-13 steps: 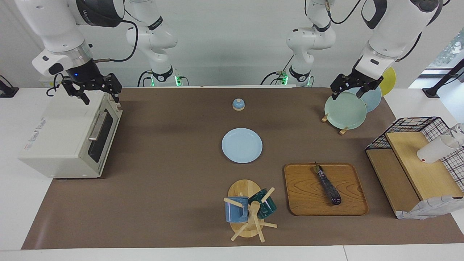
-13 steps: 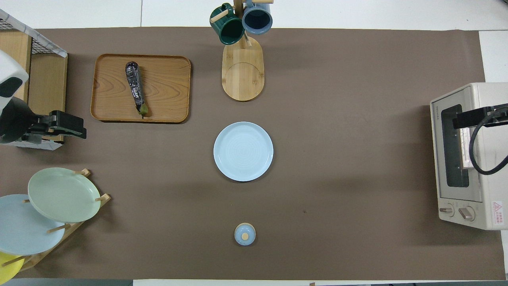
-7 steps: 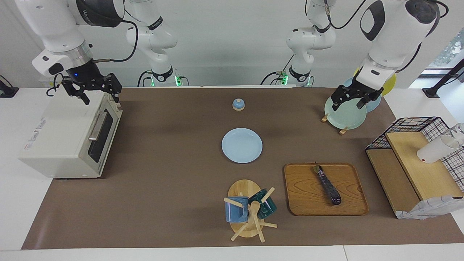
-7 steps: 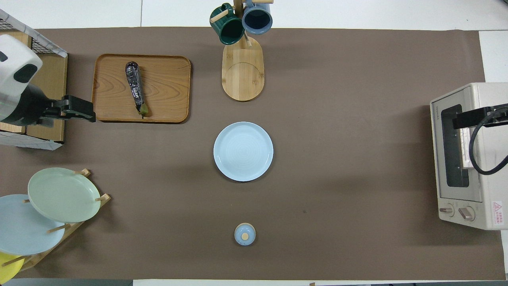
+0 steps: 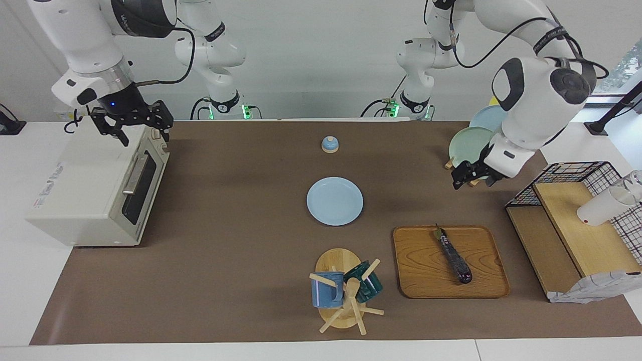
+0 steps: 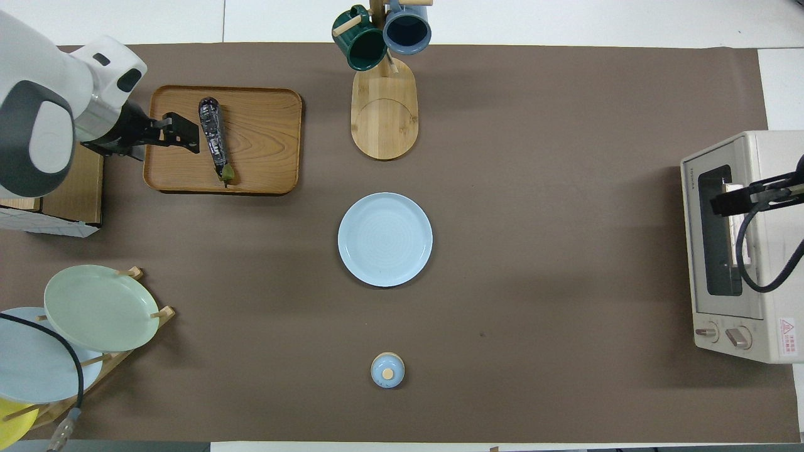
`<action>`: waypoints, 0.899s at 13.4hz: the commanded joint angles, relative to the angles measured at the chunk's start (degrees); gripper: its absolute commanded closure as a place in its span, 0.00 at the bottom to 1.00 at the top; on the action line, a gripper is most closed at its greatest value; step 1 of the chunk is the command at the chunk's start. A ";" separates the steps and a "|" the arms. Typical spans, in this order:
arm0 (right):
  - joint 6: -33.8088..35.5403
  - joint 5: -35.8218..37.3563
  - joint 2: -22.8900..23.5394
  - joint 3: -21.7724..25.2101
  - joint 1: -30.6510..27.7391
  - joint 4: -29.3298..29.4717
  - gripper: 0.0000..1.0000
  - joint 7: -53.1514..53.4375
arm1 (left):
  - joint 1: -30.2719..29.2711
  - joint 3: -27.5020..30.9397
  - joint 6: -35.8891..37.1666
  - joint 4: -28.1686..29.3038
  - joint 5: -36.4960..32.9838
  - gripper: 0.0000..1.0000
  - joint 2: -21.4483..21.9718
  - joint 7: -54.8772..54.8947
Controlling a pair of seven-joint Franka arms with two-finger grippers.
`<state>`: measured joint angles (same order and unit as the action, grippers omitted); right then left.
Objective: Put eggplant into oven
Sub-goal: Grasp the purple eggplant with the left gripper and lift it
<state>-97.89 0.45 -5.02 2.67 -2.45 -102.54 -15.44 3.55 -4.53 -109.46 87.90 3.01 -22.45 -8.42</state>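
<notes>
The eggplant [image 5: 454, 255] [image 6: 213, 138] lies dark and slender on a wooden tray [image 5: 421, 271] [image 6: 264, 150], its green stem end toward the robots. My left gripper [image 5: 471, 176] [image 6: 179, 129] is open and empty in the air, over the edge of the tray, apart from the eggplant. The off-white oven [image 5: 95, 190] [image 6: 747, 251] stands at the right arm's end of the table with its door shut. My right gripper [image 5: 134, 128] [image 6: 732, 201] is open and empty, just above the oven's top front edge.
A pale blue plate [image 5: 334, 200] lies mid-table. A mug tree [image 5: 346, 291] stands beside the tray. A plate rack [image 5: 474, 145] and a wire shelf [image 5: 572, 220] with a white cup [image 5: 602, 208] stand at the left arm's end. A small blue lid [image 5: 329, 144] sits near the robots.
My left gripper has moved down and away from the robots, toward the tray. My right gripper has shifted only slightly above the oven.
</notes>
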 commanded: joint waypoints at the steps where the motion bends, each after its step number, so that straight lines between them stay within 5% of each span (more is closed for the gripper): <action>1: -8.61 -0.19 -5.34 -0.12 -2.92 -11.95 1.00 4.33 | 1.72 0.22 -5.21 -5.28 0.16 0.00 -8.73 -0.63; 8: -12.06 0.87 -0.43 -0.13 -6.69 -13.21 1.00 13.16 | 1.28 0.22 -19.81 1.91 -4.94 0.01 -10.95 -0.10; 12: -12.24 3.76 -0.16 -0.21 -6.43 -13.91 1.00 11.85 | 1.19 0.22 -20.97 3.33 -4.94 0.22 -10.69 -0.02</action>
<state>-109.04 2.25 -4.63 2.96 -8.56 -115.21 -2.65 4.86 -4.40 -129.31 89.19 -0.56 -34.68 -8.40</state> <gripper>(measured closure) 0.991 0.128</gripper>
